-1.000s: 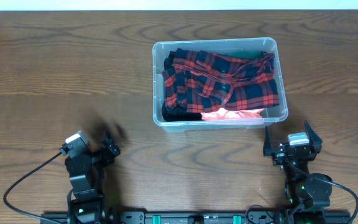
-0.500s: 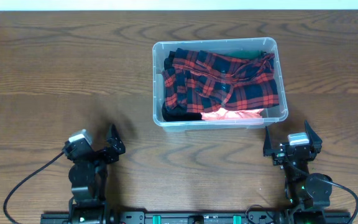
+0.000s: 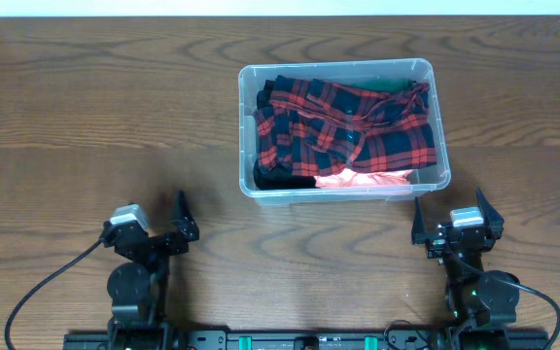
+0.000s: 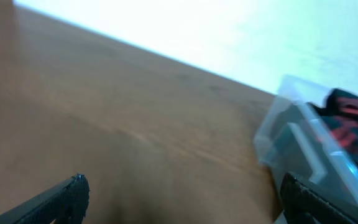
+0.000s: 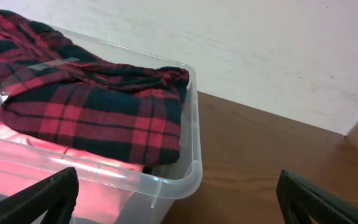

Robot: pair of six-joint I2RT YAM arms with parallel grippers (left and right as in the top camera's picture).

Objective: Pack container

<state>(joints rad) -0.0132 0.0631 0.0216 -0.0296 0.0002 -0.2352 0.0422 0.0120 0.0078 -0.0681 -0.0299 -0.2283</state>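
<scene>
The clear plastic container (image 3: 245, 126) stands right of the table's middle. A red-and-black plaid garment (image 3: 358, 126) fills most of it, and a pink cloth (image 3: 363, 179) shows at its near wall. My left gripper (image 3: 178, 224) is open and empty near the front left, well apart from the container. Its wrist view shows the gripper (image 4: 188, 194) over bare wood, with the container (image 4: 291, 134) at the right edge. My right gripper (image 3: 450, 209) is open and empty just in front of the container's near right corner. In its wrist view the gripper (image 5: 178, 199) faces the rim (image 5: 191, 124), the plaid (image 5: 92, 106) and the pink cloth (image 5: 55, 168).
Dark wooden tabletop (image 3: 105, 107) stretches left of and behind the container. A pale wall (image 5: 260, 50) rises beyond the table's far edge. Both arm bases and their cables sit along the near edge.
The left arm has risen, its open fingers turned slightly right. The right arm and the container's contents have not moved.
</scene>
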